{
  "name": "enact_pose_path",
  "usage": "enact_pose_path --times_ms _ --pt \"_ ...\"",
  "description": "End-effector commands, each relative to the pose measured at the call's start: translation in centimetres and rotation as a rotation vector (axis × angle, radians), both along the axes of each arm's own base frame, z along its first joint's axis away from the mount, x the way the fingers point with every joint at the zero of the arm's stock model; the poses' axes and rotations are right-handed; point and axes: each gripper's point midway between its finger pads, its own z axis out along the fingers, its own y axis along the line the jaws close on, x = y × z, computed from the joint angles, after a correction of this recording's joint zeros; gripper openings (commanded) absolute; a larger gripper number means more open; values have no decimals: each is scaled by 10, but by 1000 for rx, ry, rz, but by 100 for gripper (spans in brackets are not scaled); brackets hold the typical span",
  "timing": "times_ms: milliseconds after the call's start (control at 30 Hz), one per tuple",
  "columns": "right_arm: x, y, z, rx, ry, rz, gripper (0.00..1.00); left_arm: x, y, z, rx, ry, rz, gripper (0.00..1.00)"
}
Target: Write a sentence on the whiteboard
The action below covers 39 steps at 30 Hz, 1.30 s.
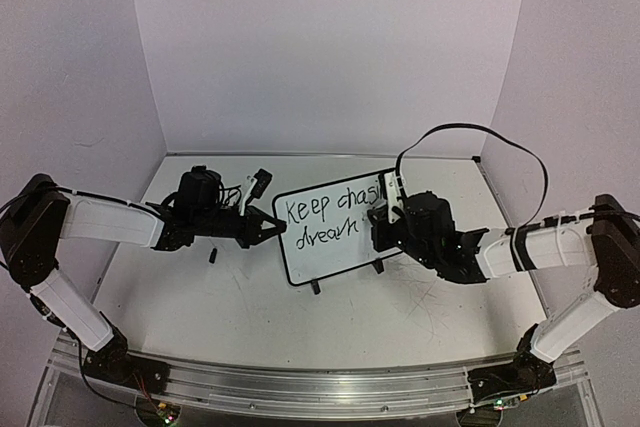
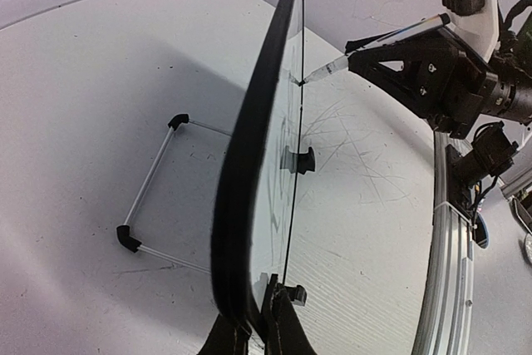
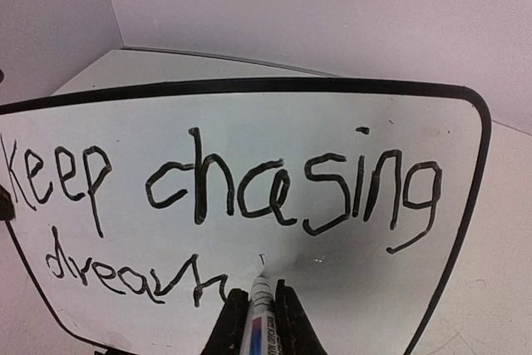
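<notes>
The whiteboard [image 1: 330,247] stands upright at mid-table on two black feet. The sentence [image 1: 325,211] reads "Keep chasing" on top, with "drea" and a part-drawn letter below; it shows large in the right wrist view [image 3: 249,189]. My left gripper [image 1: 270,228] is shut on the board's left edge; its view shows the board edge-on [image 2: 249,197] between the jaws. My right gripper [image 1: 385,215] is shut on a marker pen [image 3: 260,309]. The pen's tip is at the board face, just right of the lower line's last stroke. The pen also shows in the left wrist view [image 2: 370,43].
A small black cap [image 1: 212,257] lies on the table left of the board. A thin wire frame with black corners [image 2: 154,193] lies behind the board. An aluminium rail [image 1: 320,387] runs along the near edge. White walls close in the back and sides.
</notes>
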Motion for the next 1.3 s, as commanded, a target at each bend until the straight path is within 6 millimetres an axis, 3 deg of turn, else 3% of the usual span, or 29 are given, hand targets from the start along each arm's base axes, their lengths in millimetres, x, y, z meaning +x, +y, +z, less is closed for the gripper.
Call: enact_pose_path --times_ms 0,500,767,1267 --pt "10 8 22 38 -55 -17 0 26 19 -20 130 -58 108 0" --pt "-2 22 8 26 -13 33 0 26 19 -20 131 -59 109 0" --pt "-3 7 -7 -4 14 -21 0 26 19 -20 134 -60 110 0" --pt "-2 -7 -13 -43 15 -78 0 26 20 -20 135 -58 112 0"
